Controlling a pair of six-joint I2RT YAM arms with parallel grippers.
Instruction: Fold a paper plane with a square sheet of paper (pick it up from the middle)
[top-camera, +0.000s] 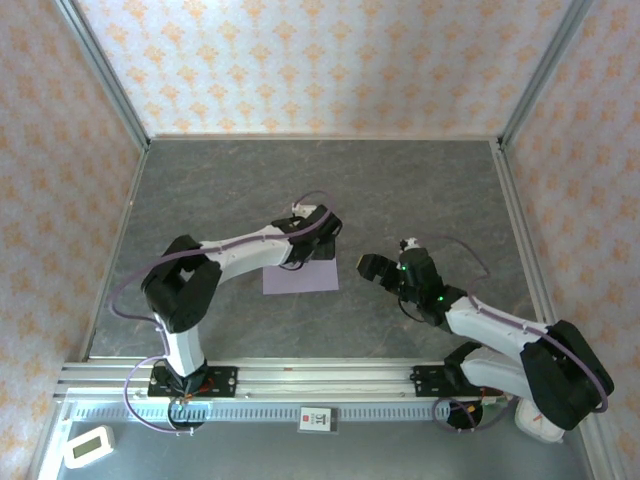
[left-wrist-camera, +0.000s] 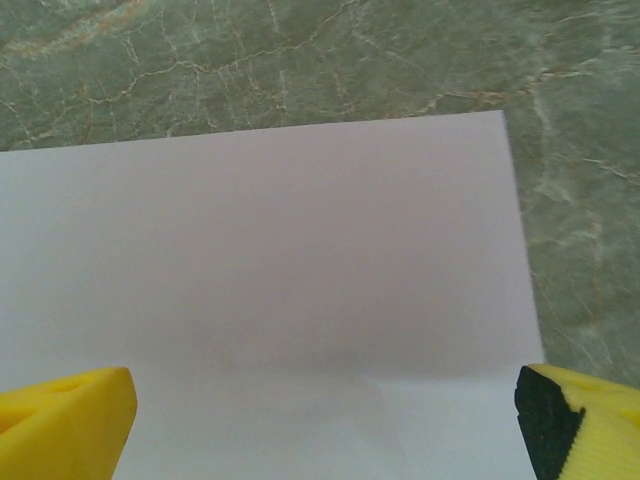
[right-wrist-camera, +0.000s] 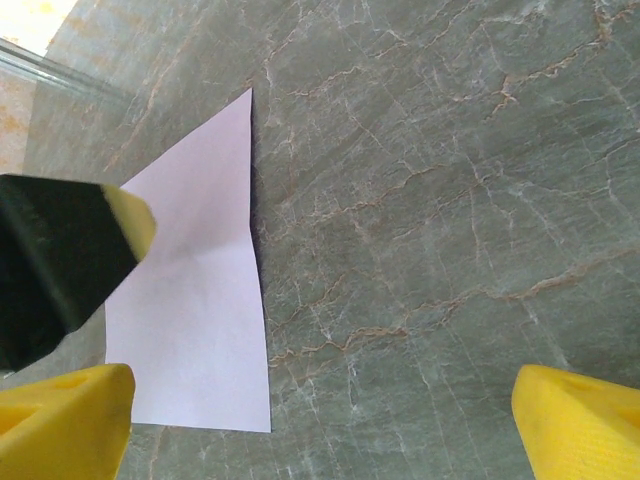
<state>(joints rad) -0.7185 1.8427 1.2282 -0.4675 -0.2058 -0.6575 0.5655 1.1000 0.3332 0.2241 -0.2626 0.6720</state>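
Observation:
The square sheet of paper (top-camera: 300, 278) lies flat on the grey marble table (top-camera: 420, 190), pale lilac, with a faint crease across its middle (right-wrist-camera: 200, 250). My left gripper (top-camera: 312, 255) hovers over the sheet's far part, open. Its yellow fingertips (left-wrist-camera: 65, 425) straddle the paper (left-wrist-camera: 270, 260) with nothing between them. My right gripper (top-camera: 368, 267) stands open just right of the sheet, over bare table. Its yellow fingertips (right-wrist-camera: 580, 425) are at the bottom corners of the right wrist view. The left gripper's black-and-yellow finger (right-wrist-camera: 60, 260) overlaps the paper there.
Patterned walls with metal posts (top-camera: 110, 90) close the table on three sides. An aluminium rail (top-camera: 320, 378) carrying both arm bases runs along the near edge. A small white device (top-camera: 88, 446) lies at the bottom left, outside the work area.

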